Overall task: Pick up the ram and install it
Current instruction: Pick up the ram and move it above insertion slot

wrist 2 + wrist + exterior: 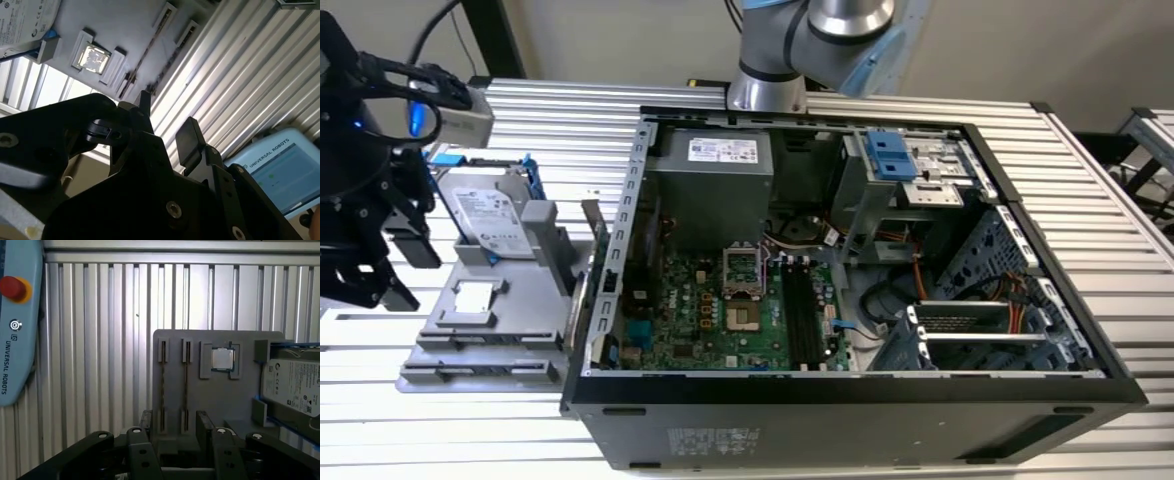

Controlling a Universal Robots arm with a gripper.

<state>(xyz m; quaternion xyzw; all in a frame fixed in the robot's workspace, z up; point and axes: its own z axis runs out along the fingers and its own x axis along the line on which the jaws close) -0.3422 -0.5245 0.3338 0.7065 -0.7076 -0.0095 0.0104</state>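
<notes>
Ribbed aluminium makes up the table (1094, 200). In the exterior view an open computer case (854, 400) stands on it, its green motherboard (720, 310) exposed. A grey tray (520, 330) lies just beside the case on the exterior view's left and carries a silver hard drive (491, 215). Dark frame posts and cables stand behind the table. The gripper (398, 268) hangs at that view's far left, near the tray and well apart from the case. In the second wrist view the black fingers (189, 137) stand spread with nothing between them, near the tray's edge, and a pale blue pendant (285, 170) lies on the table. In the first wrist view the ram (186, 385) stands on edge in a narrow slot of the tray. A second, similar strip sits in the slot beside it, and a processor chip (222, 359) lies next to the slots. Both strips run toward the gap between the released fingers and do not touch them.
</notes>
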